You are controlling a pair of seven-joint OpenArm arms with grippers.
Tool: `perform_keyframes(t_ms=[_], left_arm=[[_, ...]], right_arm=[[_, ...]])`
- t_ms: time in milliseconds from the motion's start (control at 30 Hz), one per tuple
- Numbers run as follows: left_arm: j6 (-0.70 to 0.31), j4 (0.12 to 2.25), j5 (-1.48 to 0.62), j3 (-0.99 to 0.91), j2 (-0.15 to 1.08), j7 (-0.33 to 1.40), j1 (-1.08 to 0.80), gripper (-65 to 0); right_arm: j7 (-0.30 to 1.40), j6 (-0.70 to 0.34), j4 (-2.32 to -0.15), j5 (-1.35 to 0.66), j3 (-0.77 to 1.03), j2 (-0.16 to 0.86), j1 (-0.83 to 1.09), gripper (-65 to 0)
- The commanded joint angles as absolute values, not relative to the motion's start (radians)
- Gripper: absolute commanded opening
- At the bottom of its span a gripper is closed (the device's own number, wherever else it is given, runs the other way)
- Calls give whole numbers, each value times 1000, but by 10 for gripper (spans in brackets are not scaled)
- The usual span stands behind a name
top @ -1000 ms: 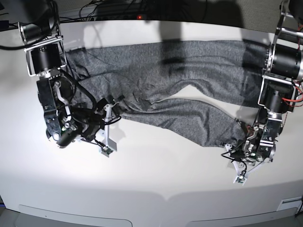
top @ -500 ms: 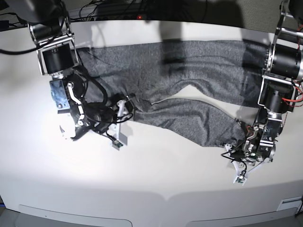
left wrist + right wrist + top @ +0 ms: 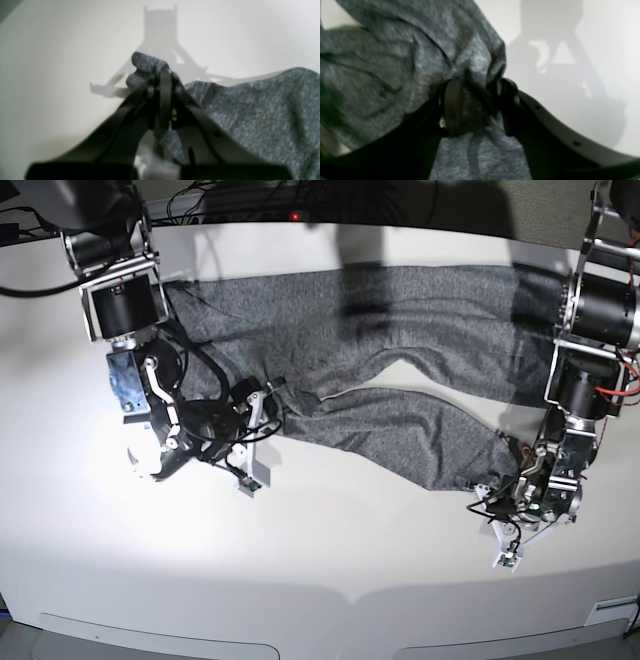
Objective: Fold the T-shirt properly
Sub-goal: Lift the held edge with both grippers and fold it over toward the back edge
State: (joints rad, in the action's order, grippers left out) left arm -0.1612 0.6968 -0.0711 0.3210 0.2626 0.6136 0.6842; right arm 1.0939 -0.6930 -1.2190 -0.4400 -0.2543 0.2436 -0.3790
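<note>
White tabletop [image 3: 330, 580], brightly lit, with cables along the far edge.

Item, base view's left: right gripper [image 3: 262, 408], set at the near edge of the T-shirt [image 3: 400, 340]. In the right wrist view its jaws stand apart, one on either side of a bunched ridge of grey cloth, not yet pinched. Likely placed there to gather a fold before clamping.

Item, centre: T-shirt, heather grey, spread lengthwise across the far half of the tabletop, with a long flap lying diagonally toward the near right. Rumpled, not yet squared.

Item, base view's right: left gripper [image 3: 505, 488], at the flap's near right corner. The left wrist view shows its jaws clamped tight on a tuft of cloth. Judged purpose: hold one corner while the opposite arm secures the other, so both can lift together.
</note>
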Motion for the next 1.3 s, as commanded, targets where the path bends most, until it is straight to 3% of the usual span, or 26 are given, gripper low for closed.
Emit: perform_keyframes(t_ms=[0, 100, 333, 567, 867, 1267], left_arm=[[-158, 715, -68, 318, 270, 599, 720, -650], [-158, 715, -69, 318, 270, 599, 720, -650], [-158, 715, -70, 318, 269, 598, 720, -650], [-158, 715, -68, 318, 269, 580, 727, -650], [-159, 790, -104, 318, 285, 687, 718, -650], [-162, 1140, -327, 318, 505, 810, 571, -650]], right_arm=[[1085, -698, -1235, -445, -248, 247, -415, -421], [1083, -698, -1235, -445, -248, 246, -421, -446], [1077, -698, -1235, -445, -248, 247, -421, -650], [1047, -698, -1235, -445, -248, 247, -428, -650], [1045, -698, -1272, -446, -248, 250, -440, -650], [1040, -698, -1508, -449, -107, 249, -343, -650]])
